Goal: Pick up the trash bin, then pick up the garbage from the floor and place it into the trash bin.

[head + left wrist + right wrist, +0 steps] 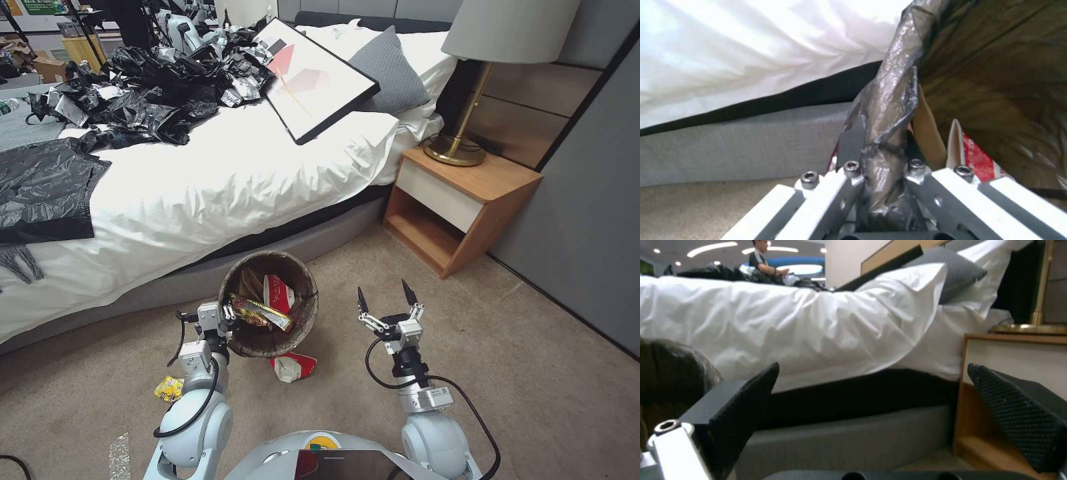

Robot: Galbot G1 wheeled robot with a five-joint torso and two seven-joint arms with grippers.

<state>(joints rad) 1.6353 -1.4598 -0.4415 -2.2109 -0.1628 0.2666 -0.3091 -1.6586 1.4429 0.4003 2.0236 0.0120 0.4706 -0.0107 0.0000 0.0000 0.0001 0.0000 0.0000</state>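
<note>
The left gripper (227, 313) was clamped on the near-left rim of the trash bin (293, 330), its jaws pinching the twisted, see-through dark grey liner bag (887, 133), while the bin stood or hung low over the carpet (533, 373) just beside the bed (200, 193); whether it touched the floor could not be told. Inside lay a gold snack wrapper (261, 313) and a red-and-white carton (279, 293). The right gripper (387, 297) hovered over the carpet to the bin's right, jaws spread and empty. A red-and-white paper piece (293, 367) lay just under the bin's near edge, and a yellow wrapper (169, 388) lay beside the left arm. Both looked light, crushable and thin, likely best pinched at a raised fold; the slick liner might slip.
</note>
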